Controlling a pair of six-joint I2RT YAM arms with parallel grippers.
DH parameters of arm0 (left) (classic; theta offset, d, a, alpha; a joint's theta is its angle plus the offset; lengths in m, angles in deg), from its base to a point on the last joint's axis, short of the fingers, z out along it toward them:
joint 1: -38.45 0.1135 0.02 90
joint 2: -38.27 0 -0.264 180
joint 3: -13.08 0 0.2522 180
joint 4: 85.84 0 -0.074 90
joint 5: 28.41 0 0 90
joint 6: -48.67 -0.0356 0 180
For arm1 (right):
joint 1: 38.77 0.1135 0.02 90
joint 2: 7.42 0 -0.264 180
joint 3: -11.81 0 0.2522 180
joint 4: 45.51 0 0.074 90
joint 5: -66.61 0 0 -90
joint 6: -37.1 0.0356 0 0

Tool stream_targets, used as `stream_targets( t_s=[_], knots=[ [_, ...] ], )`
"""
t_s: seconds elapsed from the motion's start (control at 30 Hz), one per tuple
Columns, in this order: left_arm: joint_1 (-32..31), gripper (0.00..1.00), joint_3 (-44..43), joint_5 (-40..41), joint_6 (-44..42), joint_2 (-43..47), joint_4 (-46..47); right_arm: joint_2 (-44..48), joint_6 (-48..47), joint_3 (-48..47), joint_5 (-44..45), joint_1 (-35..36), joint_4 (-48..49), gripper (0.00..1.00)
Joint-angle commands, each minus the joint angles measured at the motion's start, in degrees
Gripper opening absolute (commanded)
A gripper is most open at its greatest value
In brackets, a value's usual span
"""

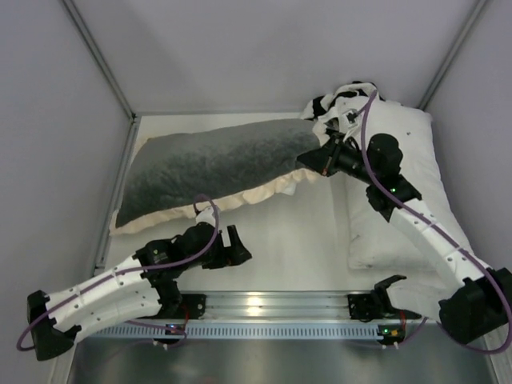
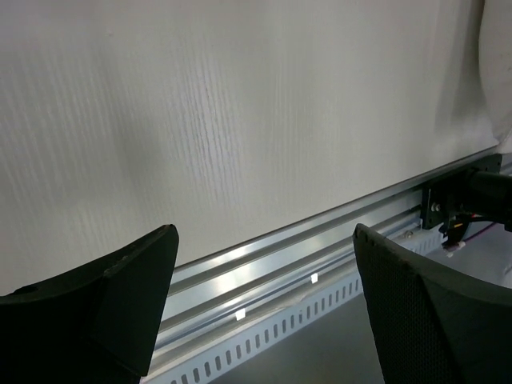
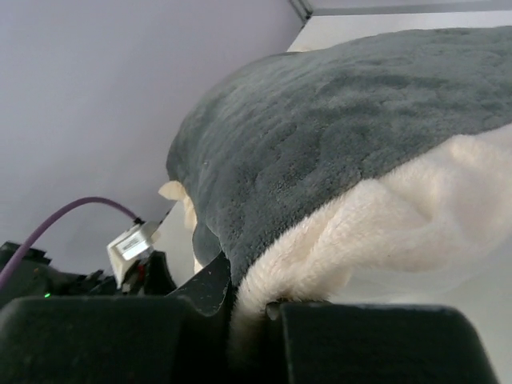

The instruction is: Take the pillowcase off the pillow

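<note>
Right arm reaches up from the lower right, and the right gripper (image 1: 314, 160) is clamped on the right end of the pillowcase (image 1: 212, 166), pinching grey plush and cream fabric together. Left arm lies low at lower left, left gripper (image 1: 240, 246) jaws wide apart over bare table (image 1: 296, 240), just below the frill. The pillowcase sits plump across upper centre, grey face up, cream frill along its lower edge. A long white pillow (image 1: 400, 208) crowds the right side, and the wall (image 1: 64, 120) is close on the left.
</note>
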Motion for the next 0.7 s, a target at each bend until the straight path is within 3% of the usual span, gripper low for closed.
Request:
stream_targets(
  t_s=[0.0, 0.1, 0.3, 0.43, 0.67],
  knots=[
    [0.0, 0.93, -2.5, 4.8, -0.6, 0.9, -0.1, 5.7, -0.7, -5.5, -4.8, 0.8, -1.2, 0.0],
    [-0.1, 0.9, -1.5, 8.5, 1.1, 3.7, -0.3, 7.6, 0.4, -5.5, -7.6, 3.7, -3.4, 0.0],
    [0.0, 0.74, 0.4, 17.1, 3.0, 7.6, -0.3, 12.6, 2.5, -5.2, -4.1, 13.4, -7.9, 0.0],
    [-0.1, 0.57, -1.1, 23.5, 2.6, 6.7, 0.0, 14.5, 4.2, -5.5, -1.3, 21.0, -11.6, 0.0],
    [0.0, 0.56, -6.4, 35.3, -0.4, 4.5, 0.1, 18.3, 14.0, 0.9, -4.2, 29.6, -9.0, 0.0]
  ],
)
